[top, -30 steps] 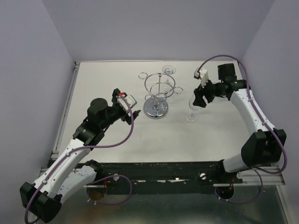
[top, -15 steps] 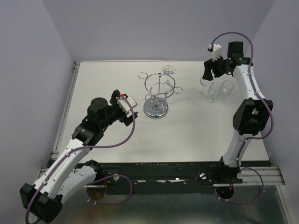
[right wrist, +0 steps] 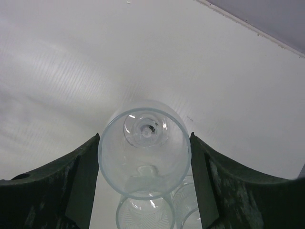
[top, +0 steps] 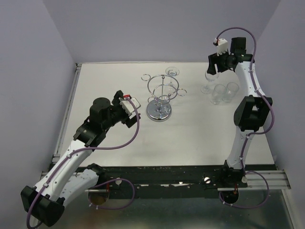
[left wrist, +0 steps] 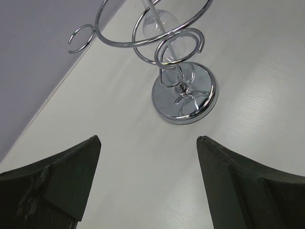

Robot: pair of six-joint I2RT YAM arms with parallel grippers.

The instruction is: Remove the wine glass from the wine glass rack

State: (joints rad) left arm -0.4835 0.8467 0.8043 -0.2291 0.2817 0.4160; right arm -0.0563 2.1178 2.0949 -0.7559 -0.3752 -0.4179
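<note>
Clasping the clear stemmed wine glass (right wrist: 144,148) by its bowl, your right gripper (top: 212,72) has it well apart from the shiny chrome wire wine glass rack (top: 161,98).

The glass is upright at two o'clock from the rack, just beside two clear ribbed tumblers (top: 219,94); whether its foot touches the white table (top: 114,157) cannot be told. Your left gripper (left wrist: 147,181), jaws spread wide and empty, faces the rack's mirrored base from nine o'clock. A second clear glass (top: 172,72) hangs at the rack's twelve o'clock.

White links (top: 66,160), black joints (top: 250,114), purple cables (top: 128,140); left claw (left wrist: 148,139), right claw (right wrist: 144,135) dark, wedge-shaped.
</note>
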